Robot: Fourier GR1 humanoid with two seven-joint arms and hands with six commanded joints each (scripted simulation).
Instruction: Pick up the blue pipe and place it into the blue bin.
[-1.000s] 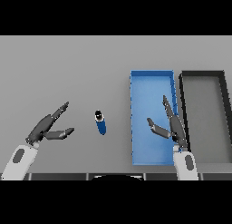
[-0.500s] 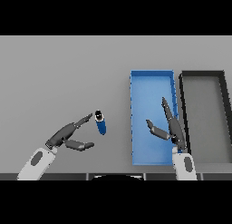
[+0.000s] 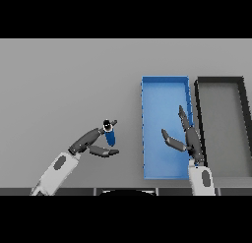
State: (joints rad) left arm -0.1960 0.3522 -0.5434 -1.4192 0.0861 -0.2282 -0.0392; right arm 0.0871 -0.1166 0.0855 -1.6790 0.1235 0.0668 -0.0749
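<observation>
Fingers (image 3: 93,136) of our left hand (image 3: 87,142) spread open around the pipe (image 3: 109,135), nothing gripped; closing carelessly could tip it over.

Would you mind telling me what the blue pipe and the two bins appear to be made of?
The blue pipe looks like smooth plastic: blue, with a white band below a dark end cap. The blue bin and the dark bin look like matte moulded plastic, with flat colour, thin straight walls and no glints; painted metal cannot be ruled out.
</observation>
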